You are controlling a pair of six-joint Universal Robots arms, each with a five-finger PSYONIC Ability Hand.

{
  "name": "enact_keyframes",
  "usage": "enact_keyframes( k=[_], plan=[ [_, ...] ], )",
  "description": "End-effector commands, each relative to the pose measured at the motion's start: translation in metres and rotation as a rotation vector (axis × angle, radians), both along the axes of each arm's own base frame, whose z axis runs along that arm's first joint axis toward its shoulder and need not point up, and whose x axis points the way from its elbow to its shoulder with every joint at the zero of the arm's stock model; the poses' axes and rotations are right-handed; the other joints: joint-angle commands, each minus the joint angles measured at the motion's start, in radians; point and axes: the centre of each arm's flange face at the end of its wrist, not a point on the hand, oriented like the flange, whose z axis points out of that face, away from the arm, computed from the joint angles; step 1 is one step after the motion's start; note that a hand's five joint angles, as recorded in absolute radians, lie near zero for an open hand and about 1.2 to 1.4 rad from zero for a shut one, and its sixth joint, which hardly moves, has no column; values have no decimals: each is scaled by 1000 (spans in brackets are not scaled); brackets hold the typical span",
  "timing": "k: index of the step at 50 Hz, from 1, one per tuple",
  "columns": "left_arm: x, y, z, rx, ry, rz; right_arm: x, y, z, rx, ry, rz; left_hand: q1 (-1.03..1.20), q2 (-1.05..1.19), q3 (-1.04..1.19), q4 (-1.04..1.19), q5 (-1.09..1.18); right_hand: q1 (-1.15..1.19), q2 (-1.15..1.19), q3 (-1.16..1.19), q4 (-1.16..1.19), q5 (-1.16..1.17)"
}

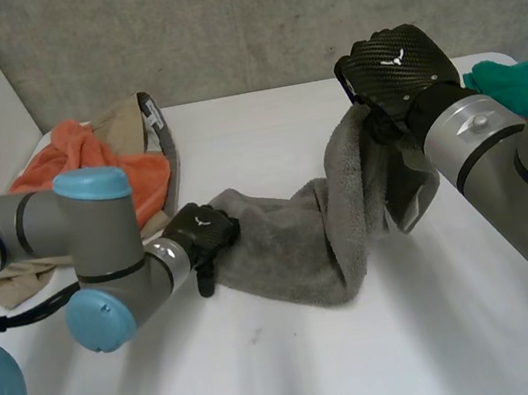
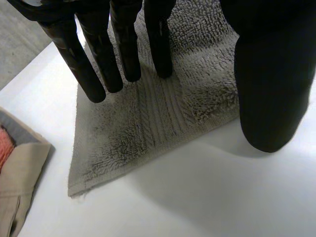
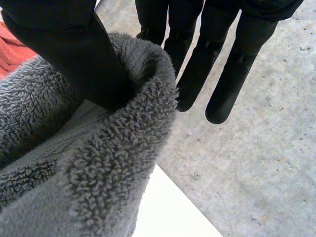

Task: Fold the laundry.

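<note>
A grey towel stretches in a twisted band across the white table. My left hand rests on its left end, which lies flat on the table. In the left wrist view the straight fingers press on the towel close to a corner, and the thumb stands just off the towel's edge. My right hand is raised at the back right and holds the towel's other end up off the table. The right wrist view has the thumb pinching a fold of towel against the fingers.
At the back left lies a pile with an orange cloth and a beige cloth; the beige cloth is close to the towel's corner. A teal cloth lies at the right edge. A grey wall stands behind the table.
</note>
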Motion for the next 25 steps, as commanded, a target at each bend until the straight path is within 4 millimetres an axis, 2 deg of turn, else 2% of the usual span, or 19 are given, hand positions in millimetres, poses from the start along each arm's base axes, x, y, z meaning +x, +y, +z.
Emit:
enact_keyframes(
  k=[1,5,8,9,11,13,16,17,20,21,23,24,25],
  plan=[
    [-10,-3,4,-21,4,-4,-2,-1,-3,-2,13,-6,148,125,127,122,138,254,214,208,197,237],
    [-16,-4,6,-35,9,-13,-3,-1,-4,-2,18,-9,192,169,171,166,182,254,214,208,197,237],
    [-20,-5,4,-40,1,-19,-4,-2,-5,-2,24,-14,347,325,326,322,337,254,214,208,197,237],
    [-21,-5,4,-43,-1,-20,-5,-2,-5,0,24,-15,420,398,399,395,410,254,214,208,197,237],
    [-23,-6,5,-46,-9,-19,-6,-3,-5,-4,24,-20,845,822,824,819,835,254,214,208,197,237],
    [-24,-8,10,-57,-9,-14,-8,-4,-5,-5,26,-24,897,874,875,871,886,254,214,208,197,237],
    [-21,-14,36,-103,10,28,-13,-9,-2,-13,23,-47,897,874,875,871,886,254,214,208,197,237],
    [-17,-15,57,-134,35,53,-17,-13,0,-19,20,-63,897,874,875,871,886,254,214,208,197,237],
    [-8,-15,92,-173,93,97,-26,-18,5,-28,18,-88,897,874,875,871,886,254,214,208,197,237],
    [-2,-10,116,-198,137,112,-33,-22,11,-43,21,-109,897,874,875,871,886,254,214,208,197,237],
    [5,-1,137,-212,168,116,-41,-23,15,-52,34,-130,897,874,875,871,886,254,214,208,197,237],
    [13,11,155,-223,189,113,-47,-24,18,-54,55,-142,897,874,875,871,886,254,214,208,197,237],
    [16,18,163,-227,195,108,-51,-24,21,-58,69,-147,897,874,875,871,886,254,214,208,197,237]
  ],
)
